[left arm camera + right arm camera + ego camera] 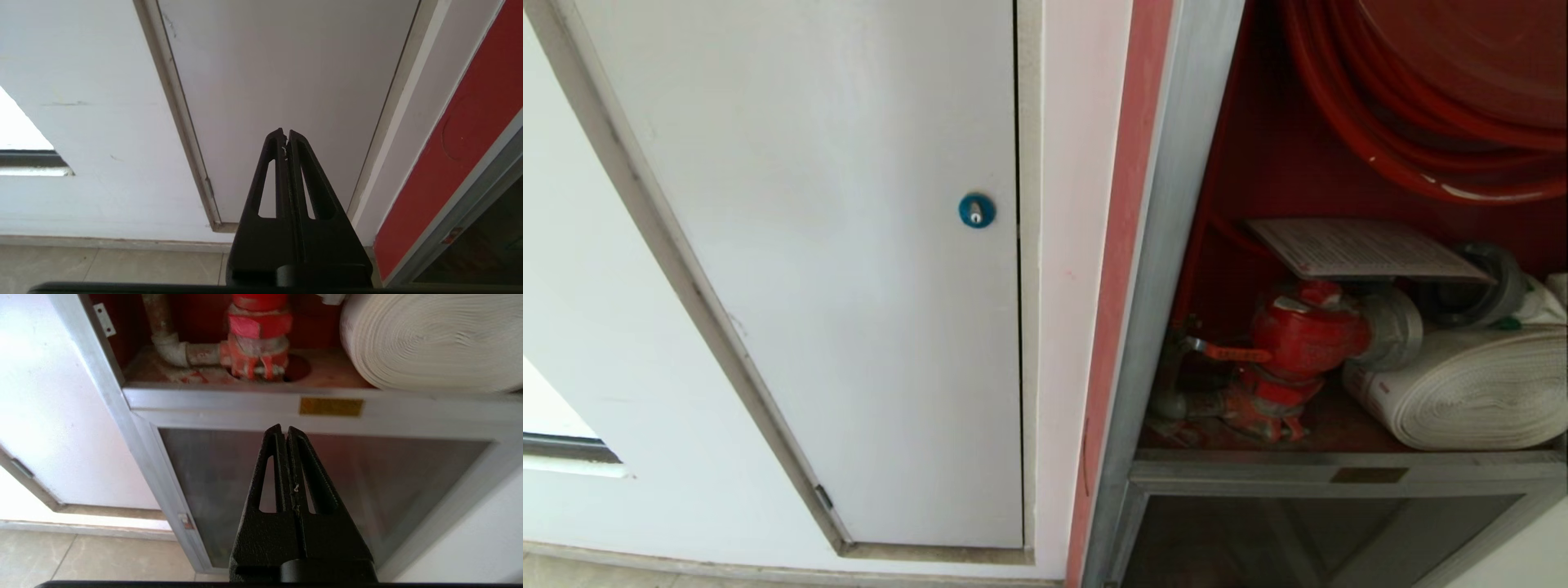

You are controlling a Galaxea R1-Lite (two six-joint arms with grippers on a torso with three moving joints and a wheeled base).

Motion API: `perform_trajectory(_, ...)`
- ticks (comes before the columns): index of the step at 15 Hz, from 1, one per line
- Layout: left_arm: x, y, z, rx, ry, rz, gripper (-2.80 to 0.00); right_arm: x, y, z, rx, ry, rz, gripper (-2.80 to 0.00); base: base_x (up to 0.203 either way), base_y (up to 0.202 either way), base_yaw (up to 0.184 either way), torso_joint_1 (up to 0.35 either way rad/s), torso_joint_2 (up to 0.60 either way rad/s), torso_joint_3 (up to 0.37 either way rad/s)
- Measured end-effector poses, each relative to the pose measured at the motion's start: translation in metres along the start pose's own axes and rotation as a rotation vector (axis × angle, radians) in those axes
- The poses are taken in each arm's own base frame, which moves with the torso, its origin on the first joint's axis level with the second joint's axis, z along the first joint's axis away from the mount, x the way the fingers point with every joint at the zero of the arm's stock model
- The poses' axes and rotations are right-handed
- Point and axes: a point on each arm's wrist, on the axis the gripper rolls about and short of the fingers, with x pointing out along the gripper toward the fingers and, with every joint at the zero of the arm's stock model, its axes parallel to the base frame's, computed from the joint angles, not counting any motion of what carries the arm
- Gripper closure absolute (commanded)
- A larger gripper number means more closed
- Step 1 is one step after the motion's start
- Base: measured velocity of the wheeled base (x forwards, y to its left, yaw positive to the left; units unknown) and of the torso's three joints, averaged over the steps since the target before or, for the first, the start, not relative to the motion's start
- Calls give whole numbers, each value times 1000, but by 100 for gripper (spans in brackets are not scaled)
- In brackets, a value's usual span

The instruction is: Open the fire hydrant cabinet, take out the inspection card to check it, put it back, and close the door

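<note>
Fire hydrant cabinet point(1176, 245) sits at the right of the head view, upper compartment exposed: red interior, no pane across it. The door itself isn't in any view, so can't tell where it stands.

Inspection card point(1364, 249) is inside the cabinet, lying flat and slightly tilted on top of the red valve point(1307, 335), printed side up. It spans from above the valve toward the grey hose coupling point(1486, 286) behind it. Red hose reel point(1421, 98) hangs above the card. White rolled hose point(1478, 384) lies on the compartment floor just beside the valve, on its right. Small brass plate point(1368, 474) is on the frame rail below the compartment, with the lower glass panel point(1323, 539) under that.

Left of the cabinet: white panel point(833, 269) with a blue round lock point(976, 210), closed flush in its frame.

Left gripper point(286, 132): fingers pressed together, holding nothing, pointing at the lower part of the white panel, not touching it.

Right gripper point(284, 428): fingers together, empty, in front of the lower glass panel just below the brass plate, with the valve base and rolled hose beyond it. No contact visible.

Neither arm shows in the head view.
</note>
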Motion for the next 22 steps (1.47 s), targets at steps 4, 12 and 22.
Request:
perform_trajectory(4,0,0,0,0,0,0,0,0,0,0,0,0,0,0,129,0,0,2,2,2)
perform_trajectory(12,0,0,0,-3,-1,1,0,0,0,0,-1,0,-3,0,0,0,0,0,0,0)
perform_trajectory(22,0,0,0,-3,0,1,0,-7,0,14,2,-1,-21,0,0,0,0,0,0,0)
